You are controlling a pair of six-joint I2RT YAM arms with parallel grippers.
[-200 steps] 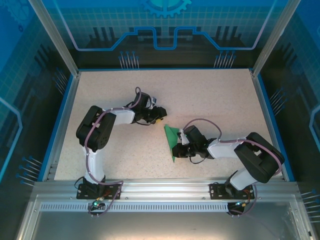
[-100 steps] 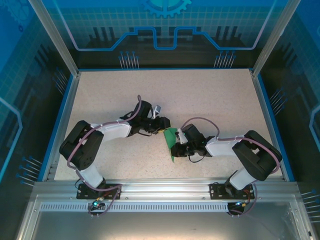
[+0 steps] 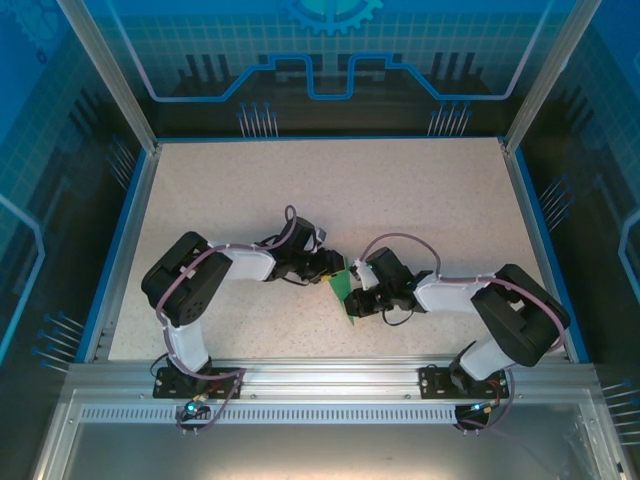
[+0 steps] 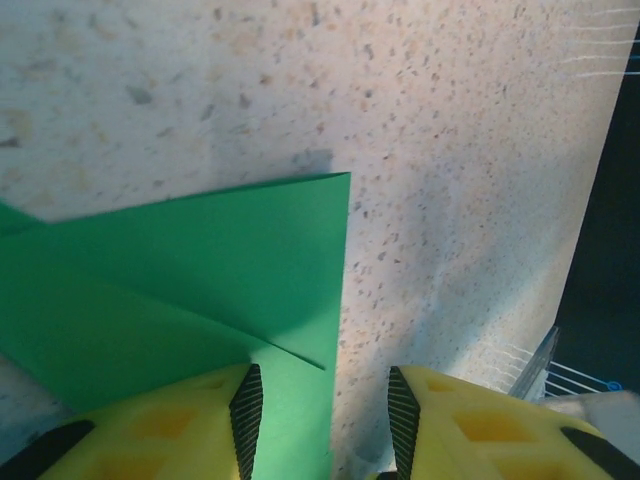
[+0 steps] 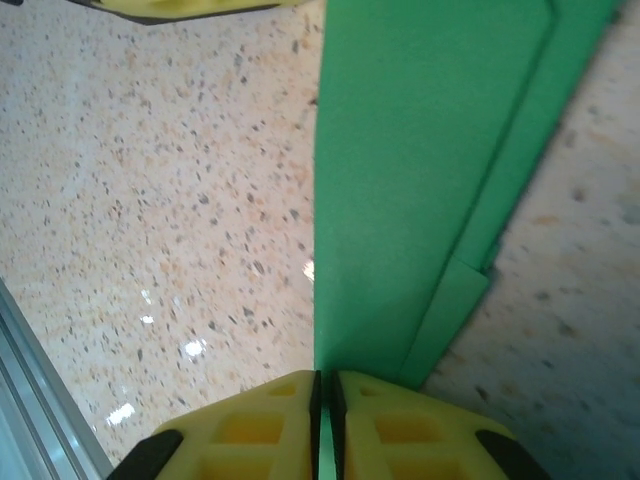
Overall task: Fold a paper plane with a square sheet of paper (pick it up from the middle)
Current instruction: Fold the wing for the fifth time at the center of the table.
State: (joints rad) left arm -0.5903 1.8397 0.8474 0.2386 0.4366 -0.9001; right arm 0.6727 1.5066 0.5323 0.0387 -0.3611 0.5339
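Note:
The square sheet of paper [image 3: 343, 289] is bright green and folded into a narrow layered shape with creased flaps, near the middle of the table. My right gripper [image 3: 359, 296] is shut on its edge; in the right wrist view the paper [image 5: 420, 170] runs up from between the pressed pads of the right gripper [image 5: 325, 425]. My left gripper [image 3: 331, 271] meets the paper from the left. In the left wrist view the left gripper [image 4: 325, 420] is open, with the paper [image 4: 200, 270] and its straight edge lying between the fingers.
The speckled tabletop [image 3: 420, 200] has bare room at the back and on both sides. A blue rim [image 3: 120, 250] and metal frame posts bound it. The aluminium rail [image 3: 330, 375] with both arm bases runs along the near edge. A yellow left finger [image 5: 190, 8] shows at the top of the right wrist view.
The left arm has swung right and nearer, bringing its gripper up to the paper's edge. The right gripper has kept hold of the paper, which now looks narrower from above.

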